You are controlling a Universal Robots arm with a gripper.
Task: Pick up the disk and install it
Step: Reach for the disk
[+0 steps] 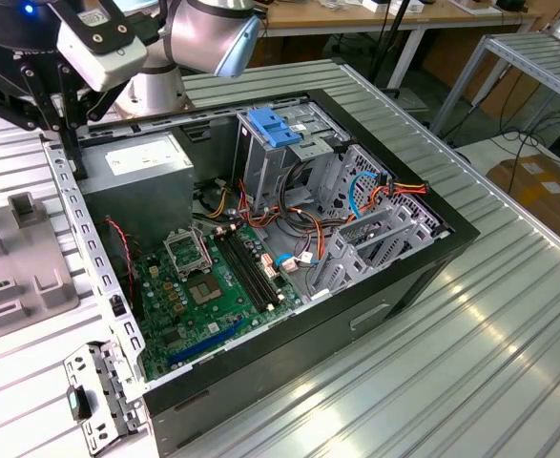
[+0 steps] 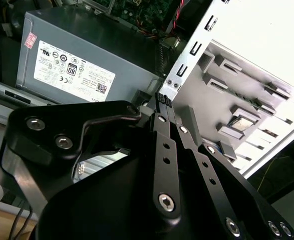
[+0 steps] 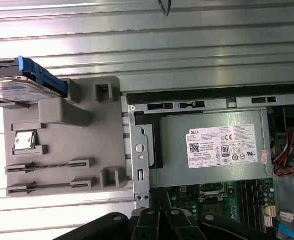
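The disk [image 3: 14,89] rests at one corner of a grey fixture plate [image 3: 61,145] beside the open computer case; it is a flat metal drive with blue carrier edges. In the second wrist view my gripper [image 2: 162,101] has its two black fingers drawn together with nothing between them. In the exterior view it [image 1: 72,164] hangs over the case's side wall next to the power supply [image 1: 141,162]. It stands apart from the disk and does not touch it.
The grey power supply box [image 3: 217,147] fills the case corner nearest the gripper. A tall metal cage with a blue bracket [image 1: 275,129] stands at the far end, with the motherboard [image 1: 203,286] and loose cables between. A small chip [image 3: 24,140] lies on the fixture plate.
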